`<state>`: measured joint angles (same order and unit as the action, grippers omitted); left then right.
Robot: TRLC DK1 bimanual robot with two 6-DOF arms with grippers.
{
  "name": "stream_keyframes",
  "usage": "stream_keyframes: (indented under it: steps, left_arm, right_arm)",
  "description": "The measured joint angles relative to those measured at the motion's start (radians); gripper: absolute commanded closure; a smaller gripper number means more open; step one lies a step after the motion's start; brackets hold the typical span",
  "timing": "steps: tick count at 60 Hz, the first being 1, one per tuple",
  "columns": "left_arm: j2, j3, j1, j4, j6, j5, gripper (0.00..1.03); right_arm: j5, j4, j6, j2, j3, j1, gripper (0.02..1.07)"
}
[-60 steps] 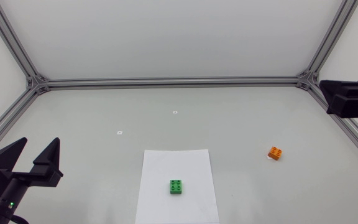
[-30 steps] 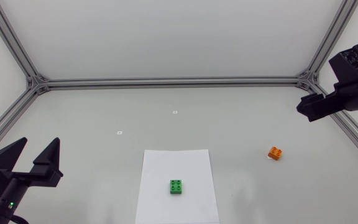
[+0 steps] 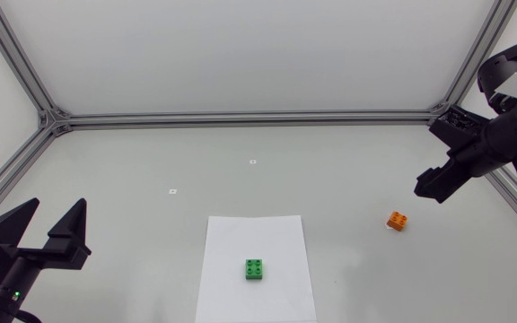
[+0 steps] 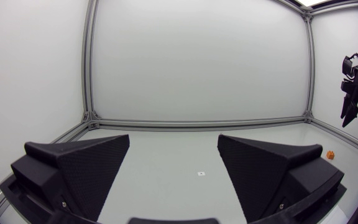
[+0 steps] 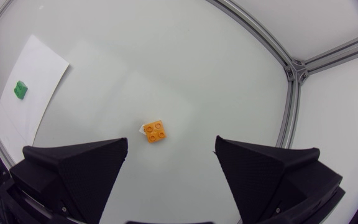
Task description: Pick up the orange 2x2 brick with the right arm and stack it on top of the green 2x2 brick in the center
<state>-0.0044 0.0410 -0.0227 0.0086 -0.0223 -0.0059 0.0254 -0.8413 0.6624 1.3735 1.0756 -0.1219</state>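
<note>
Probably light, rigid and slick, the orange brick (image 5: pixel 155 130) sits on the table (image 3: pixel 151 161) below the open, empty right jaws, well apart from the green brick (image 5: pixel 20 89); I would pinch its flat opposite sides squarely, and the left jaws are open too.

Bricks: two. One orange 2x2 brick (image 3: pixel 398 221), one green 2x2 brick (image 3: pixel 256 269). One white paper sheet (image 3: pixel 240 238). Three small white markers (image 3: pixel 252 161) (image 3: pixel 173 190) on table. Two black grippers: left gripper (image 3: pixel 58 206), right gripper (image 3: pixel 426 187).
</note>
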Motion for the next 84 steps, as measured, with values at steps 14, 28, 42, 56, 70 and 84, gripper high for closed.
stream_keyframes:
  steps: [14,28,42,56,70,84]
  left_arm:
    - [0.000,0.000,0.000,0.000,0.000,0.000,0.04]
    - [0.000,0.000,0.000,0.000,0.000,0.000,0.04]
    - [0.000,0.000,0.000,0.000,0.000,0.000,0.04]
    - [0.000,0.000,0.000,0.000,0.000,0.000,0.04]
    - [0.000,0.000,0.000,0.000,0.000,0.000,0.04]
    - [0.000,0.000,0.000,0.000,0.000,0.000,0.04]
  right_arm:
    - [0.008,-0.119,0.171,0.175,0.038,-0.016,0.07]
    - [0.071,-0.095,0.277,0.241,0.038,-0.051,0.09]
    - [0.087,-0.037,0.311,0.284,0.042,-0.053,0.09]
    - [0.076,-0.071,0.341,0.378,0.065,-0.057,0.07]
    - [0.043,-0.068,0.341,0.441,0.076,-0.047,0.06]
    - [0.023,-0.038,0.341,0.475,0.091,-0.024,0.06]
